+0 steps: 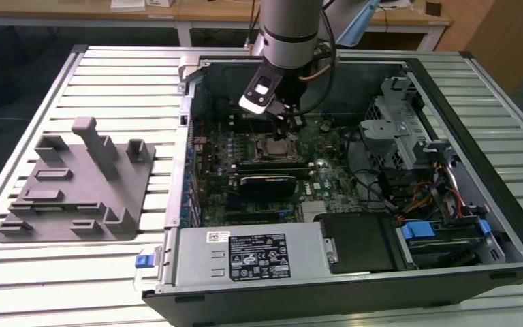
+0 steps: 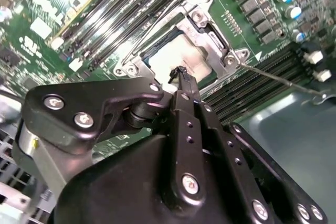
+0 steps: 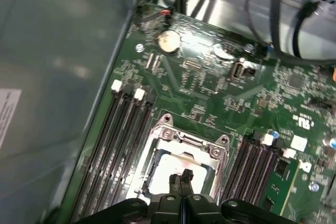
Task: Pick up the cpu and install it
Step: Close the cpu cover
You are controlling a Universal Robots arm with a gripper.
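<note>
1. Gripper linkages sit closest to the lens in both wrist views. The fingers are pressed together, and nothing is visible between them.
2. The cpu lies flat inside the socket frame on the motherboard, directly beneath the fingertips.
3. Hazard: downward travel with the tips closed could load the cpu off-centre, tilting it and bending the socket contacts.
4. Hazard: sideways drift could strike the socket frame or the memory slots just beside it.
5. Hidden: the fingers cover part of the cpu. It appears seated, but corner alignment and tip contact cannot be confirmed.
6. In the exterior view, the arm hangs over the computer case and the socket area is hard to resolve.
</note>
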